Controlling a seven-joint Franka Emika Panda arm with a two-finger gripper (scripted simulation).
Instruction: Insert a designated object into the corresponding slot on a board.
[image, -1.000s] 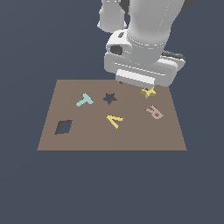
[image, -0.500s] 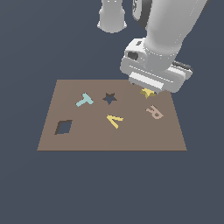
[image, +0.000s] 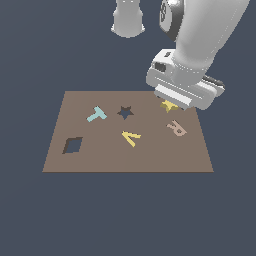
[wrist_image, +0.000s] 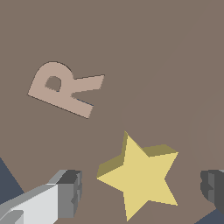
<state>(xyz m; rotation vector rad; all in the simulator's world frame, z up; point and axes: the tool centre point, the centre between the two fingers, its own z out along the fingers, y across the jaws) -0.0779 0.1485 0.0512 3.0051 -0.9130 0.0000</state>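
The yellow star block (wrist_image: 138, 175) lies flat on the brown board (wrist_image: 144, 52). In the wrist view my gripper (wrist_image: 142, 186) is open, with one fingertip (wrist_image: 70, 192) on each side of the star and a gap between each pad and the block. In the exterior view the gripper (image: 170, 102) hangs low over the board's far right part, and most of the star (image: 169, 106) shows beneath it. The dark star-shaped slot (image: 125, 111) sits on the board (image: 100, 160) to the exterior view's left of the gripper.
A pinkish R piece (image: 176, 128) lies near the star, also in the wrist view (wrist_image: 65, 89). A yellow V piece (image: 131, 137), a teal T piece (image: 96, 114) and a dark diamond cutout (image: 73, 145) are on the board.
The arm has moved toward the exterior view's right and come down over the star block. The star and the other pieces have not moved.
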